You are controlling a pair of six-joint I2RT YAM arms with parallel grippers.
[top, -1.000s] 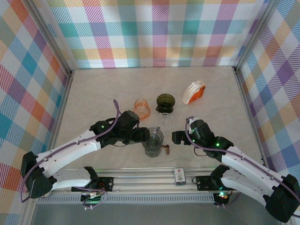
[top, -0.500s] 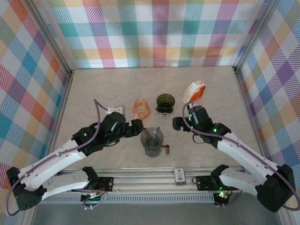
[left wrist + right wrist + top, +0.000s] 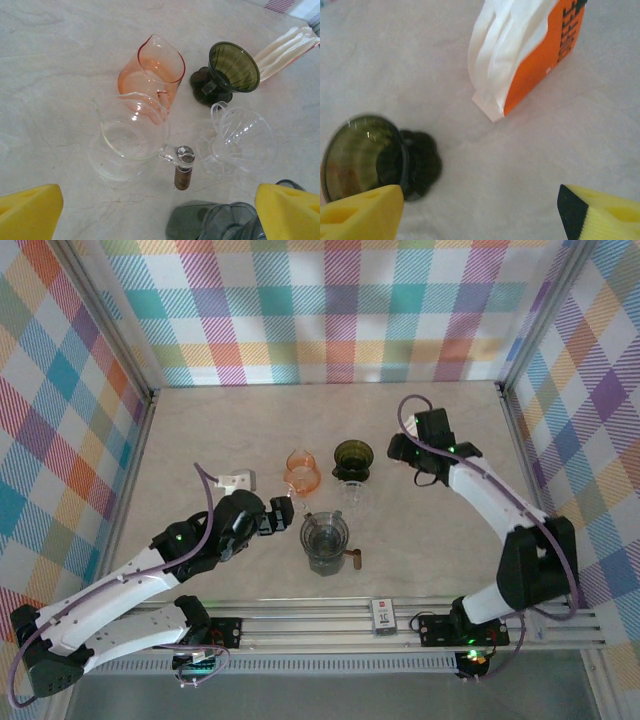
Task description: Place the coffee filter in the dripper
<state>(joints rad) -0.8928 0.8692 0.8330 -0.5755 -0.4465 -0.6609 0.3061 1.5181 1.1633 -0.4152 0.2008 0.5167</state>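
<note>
Scene: Two robot arms over a pale, marbled bench [image 3: 200, 430] walled in bright plaid.
Left hand: The left hand [image 3: 272, 518] hangs over the centre-left of the bench. Its yellow fingertips [image 3: 30, 210] are spread wide and nothing is between them.
Right hand: The right hand [image 3: 405, 452] hovers at the far right of the bench above the coffee filter pack [image 3: 520, 55]. Its fingers [image 3: 360, 212] stand well apart and grip nothing.
Coffee filters: White filters sit stacked in the orange-and-white pack. It lies on the bench just ahead of the right hand's fingertips and clear of them.
Green dripper: The green dripper [image 3: 352, 458] rests on its dark base, left of the pack and apart from it.
Clear dripper: The clear dripper [image 3: 242, 140] stands just beside the green one, on the side nearer the arms.
Orange jug: The orange jug [image 3: 302, 472] stands left of the green dripper, with a clear glass jug [image 3: 132, 132] just in front of it.
Grey vessel: A smoky grey vessel [image 3: 325, 540] stands nearest the arms' bases, to the right of the left hand.
</note>
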